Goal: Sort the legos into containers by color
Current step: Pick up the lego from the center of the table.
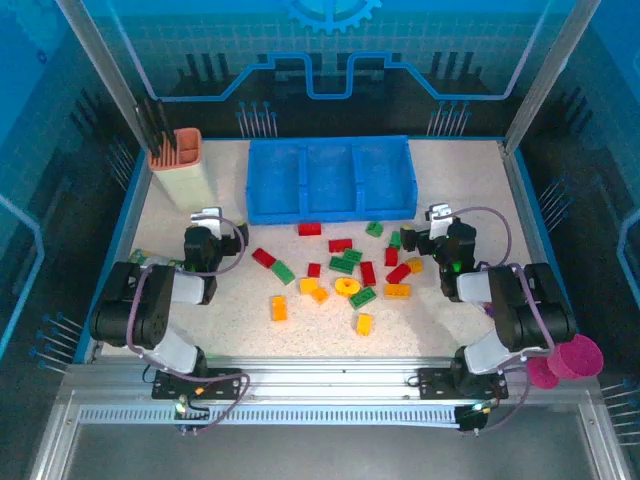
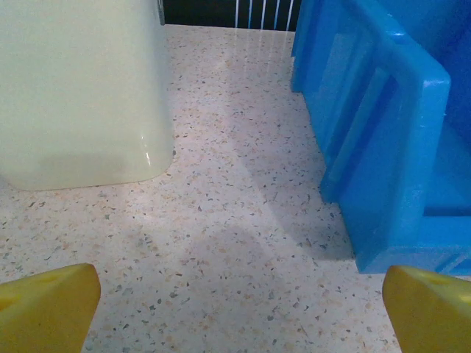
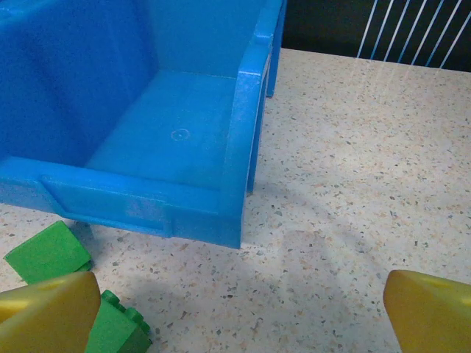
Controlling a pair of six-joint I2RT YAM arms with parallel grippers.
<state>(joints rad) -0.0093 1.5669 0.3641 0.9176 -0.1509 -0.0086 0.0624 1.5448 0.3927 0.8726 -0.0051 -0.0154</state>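
Observation:
Red, green and yellow/orange legos lie scattered across the middle of the table: a red one (image 1: pixel 309 229), a green one (image 1: pixel 283 272), the round yellow piece (image 1: pixel 347 286). Behind them stands the blue tray of three containers (image 1: pixel 330 213). My left gripper (image 1: pixel 213 222) is open off the tray's left front corner (image 2: pixel 397 132), over bare table between its yellow fingertips (image 2: pixel 44 305). Off the tray's right front corner (image 3: pixel 246 125), my right gripper (image 1: pixel 437 222) is open too. Two green bricks (image 3: pixel 48 250) lie by its left fingertip (image 3: pixel 44 312). Nothing sits between either pair of fingers.
A tan cup with an orange rim (image 1: pixel 180 165) stands at the back left, close to my left gripper (image 2: pixel 81 88). A pink cup (image 1: pixel 575 357) sits beside the right arm's base. A green packet (image 1: pixel 145 258) peeks out by the left arm.

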